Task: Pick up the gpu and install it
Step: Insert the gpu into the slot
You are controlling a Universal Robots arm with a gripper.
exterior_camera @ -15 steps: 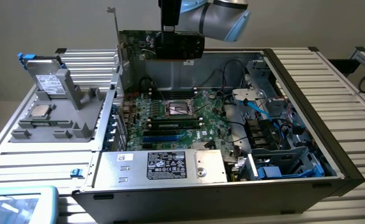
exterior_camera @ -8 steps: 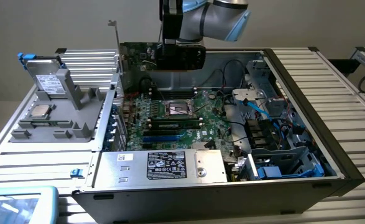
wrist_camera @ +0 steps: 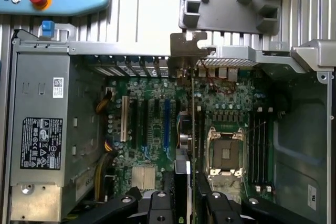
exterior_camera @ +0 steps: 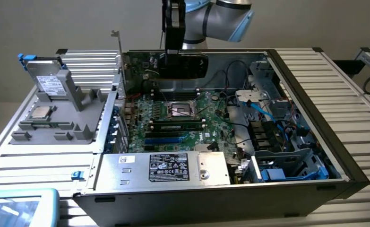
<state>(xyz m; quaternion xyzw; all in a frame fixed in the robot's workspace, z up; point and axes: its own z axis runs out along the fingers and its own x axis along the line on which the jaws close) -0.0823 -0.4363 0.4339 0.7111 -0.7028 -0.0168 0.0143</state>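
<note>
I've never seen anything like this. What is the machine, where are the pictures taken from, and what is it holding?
The grey jointed thing is a robot arm. One picture comes from a camera standing off the arm; the other from a camera on its wrist, looking down. Below lies an open computer case with its green motherboard showing. The jaws are shut on the gpu, a small card with a silver bracket, held upright over the board. On the exterior view's left, a grey holder carries a silver processor chip.
</note>
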